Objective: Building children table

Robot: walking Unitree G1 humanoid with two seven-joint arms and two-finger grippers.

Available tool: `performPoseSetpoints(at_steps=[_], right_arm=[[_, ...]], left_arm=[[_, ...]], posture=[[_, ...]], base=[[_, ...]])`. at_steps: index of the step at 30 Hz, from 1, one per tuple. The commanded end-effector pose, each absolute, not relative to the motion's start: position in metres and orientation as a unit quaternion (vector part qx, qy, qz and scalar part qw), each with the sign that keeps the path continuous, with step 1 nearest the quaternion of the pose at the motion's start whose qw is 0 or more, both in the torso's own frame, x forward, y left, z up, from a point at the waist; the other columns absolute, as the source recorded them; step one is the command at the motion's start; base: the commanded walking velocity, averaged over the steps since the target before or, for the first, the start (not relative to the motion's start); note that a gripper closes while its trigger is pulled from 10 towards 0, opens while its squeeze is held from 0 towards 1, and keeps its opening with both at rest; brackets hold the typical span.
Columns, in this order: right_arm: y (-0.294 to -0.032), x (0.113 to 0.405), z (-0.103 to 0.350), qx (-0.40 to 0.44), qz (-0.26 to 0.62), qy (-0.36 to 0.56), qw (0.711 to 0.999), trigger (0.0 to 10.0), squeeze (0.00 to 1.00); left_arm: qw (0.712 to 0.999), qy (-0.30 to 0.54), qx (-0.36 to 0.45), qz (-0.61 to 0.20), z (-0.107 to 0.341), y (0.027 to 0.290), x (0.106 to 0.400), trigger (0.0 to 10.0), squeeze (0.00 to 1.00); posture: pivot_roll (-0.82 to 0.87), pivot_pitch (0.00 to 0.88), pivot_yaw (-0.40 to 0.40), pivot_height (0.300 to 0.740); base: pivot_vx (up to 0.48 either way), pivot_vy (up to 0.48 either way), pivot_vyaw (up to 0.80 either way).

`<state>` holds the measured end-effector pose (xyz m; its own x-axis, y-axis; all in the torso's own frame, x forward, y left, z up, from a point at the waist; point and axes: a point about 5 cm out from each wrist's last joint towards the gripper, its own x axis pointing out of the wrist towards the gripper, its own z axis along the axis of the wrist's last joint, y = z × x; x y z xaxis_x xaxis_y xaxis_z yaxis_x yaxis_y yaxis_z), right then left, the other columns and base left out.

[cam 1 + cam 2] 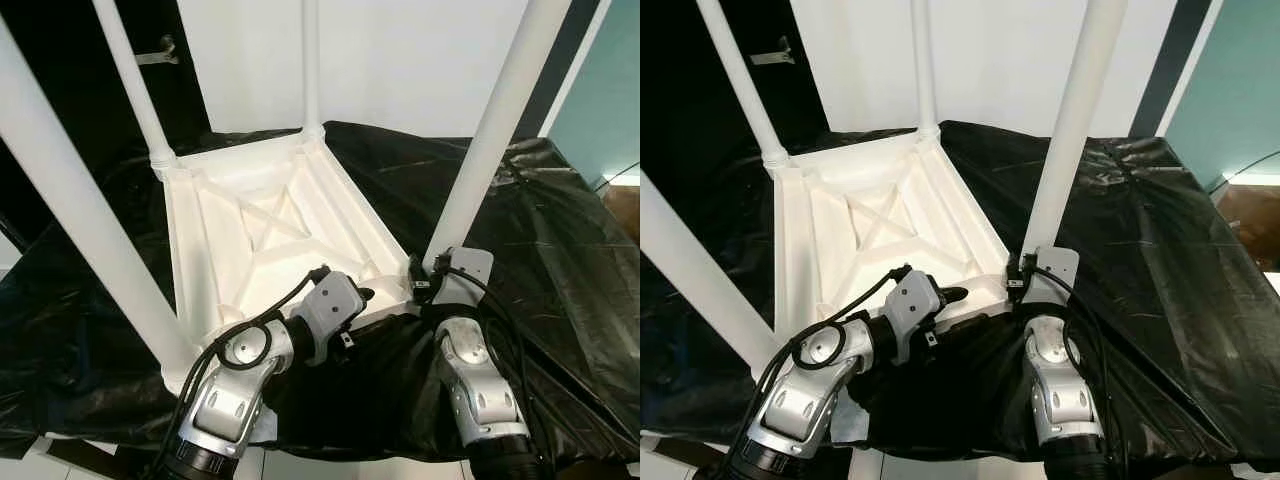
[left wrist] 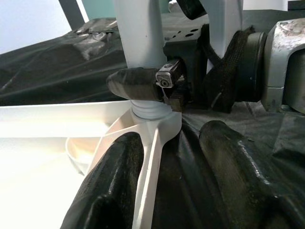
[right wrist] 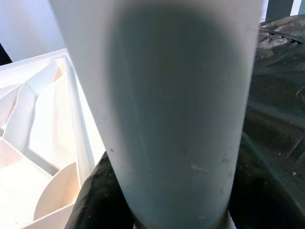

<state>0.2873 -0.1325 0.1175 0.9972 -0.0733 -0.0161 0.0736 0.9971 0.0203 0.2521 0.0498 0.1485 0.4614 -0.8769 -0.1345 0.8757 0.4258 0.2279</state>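
The white children's table [image 1: 270,230] lies upside down on a black sheet [image 1: 540,220], and its four legs point up. My right gripper [image 1: 428,272] is shut on the near right leg [image 1: 490,140] just above its socket. In the right wrist view that leg [image 3: 176,95] stands between the two black fingers [image 3: 95,200]. My left gripper [image 2: 171,138] is open, straddling the table's near rim [image 2: 150,186] beside that corner, one finger [image 2: 112,186] inside the frame and one outside. The right gripper's finger [image 2: 136,83] shows wrapped round the leg base.
The near left leg [image 1: 80,230] slants across the left side. Two far legs [image 1: 135,90] rise at the back corners. A white wall stands behind and a teal wall [image 1: 610,90] at the right. The black sheet spreads wide to the right.
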Motion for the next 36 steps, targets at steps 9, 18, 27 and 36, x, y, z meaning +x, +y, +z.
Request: performPoseSetpoints(at_steps=[9, 18, 27, 36], right_arm=[[-0.134, 0.281, 0.108, 0.009, -0.044, 0.029, 0.999, 10.0, 1.00], [-0.149, 0.279, 0.115, 0.017, 0.028, -0.009, 0.999, 10.0, 1.00], [-0.176, 0.279, 0.125, -0.005, 0.169, -0.014, 0.986, 10.0, 0.00], [-0.191, 0.295, 0.140, -0.071, 0.305, 0.006, 0.950, 10.0, 0.00]], left_arm=[[0.861, 0.002, 0.139, -0.489, 0.147, 0.052, 0.252, 10.0, 0.00], [0.863, 0.000, 0.142, -0.485, 0.148, 0.055, 0.254, 10.0, 0.00], [0.862, 0.000, 0.146, -0.485, 0.147, 0.057, 0.254, 10.0, 0.00], [0.859, -0.006, 0.151, -0.490, 0.148, 0.054, 0.258, 10.0, 0.00]], posture=[[-0.05, 0.004, 0.005, 0.740], [-0.04, 0.000, -0.001, 0.740], [-0.05, 0.000, 0.005, 0.740], [-0.05, 0.000, 0.012, 0.740]], base=[[0.000, 0.000, 0.00], [0.000, 0.000, 0.00], [0.000, 0.000, 0.00], [0.000, 0.000, 0.00]])
